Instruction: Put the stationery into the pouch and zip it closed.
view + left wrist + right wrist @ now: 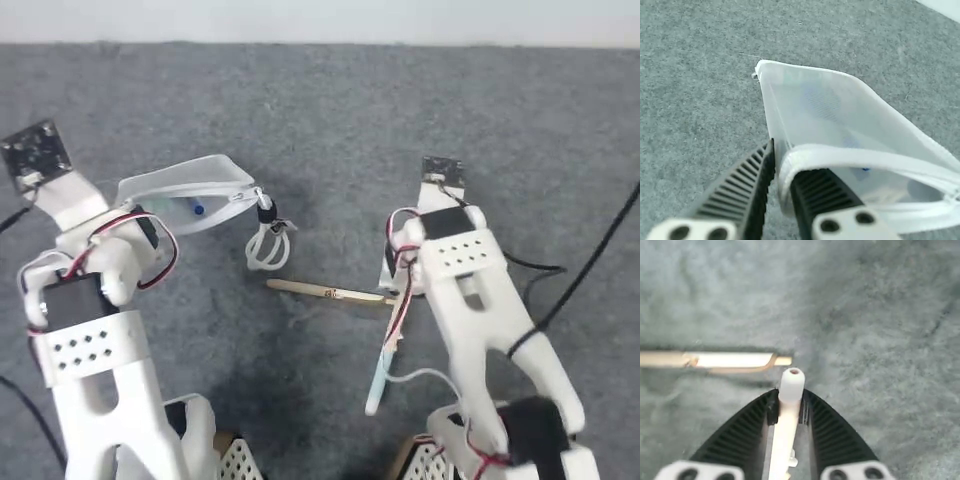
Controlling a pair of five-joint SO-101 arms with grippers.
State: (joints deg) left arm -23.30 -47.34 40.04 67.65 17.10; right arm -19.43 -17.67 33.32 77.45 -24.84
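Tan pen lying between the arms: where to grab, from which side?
Take the tan pen mid-barrel, from straight above, fingers closing across its width. It lies flat on the grey mat, long and thin, so its ends offer little to pinch.

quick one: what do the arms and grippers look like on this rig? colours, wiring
The left arm and right arm are white printed plastic with black servos, hole-grid panels and looping red, white and black wires. The left gripper and right gripper have black ribbed fingers on white bases.

A translucent white pouch (pixel 185 190), a white pen (pixel 790 385) and a tan pen (pixel 325 291) show against the mottled grey table (pixel 350 120).
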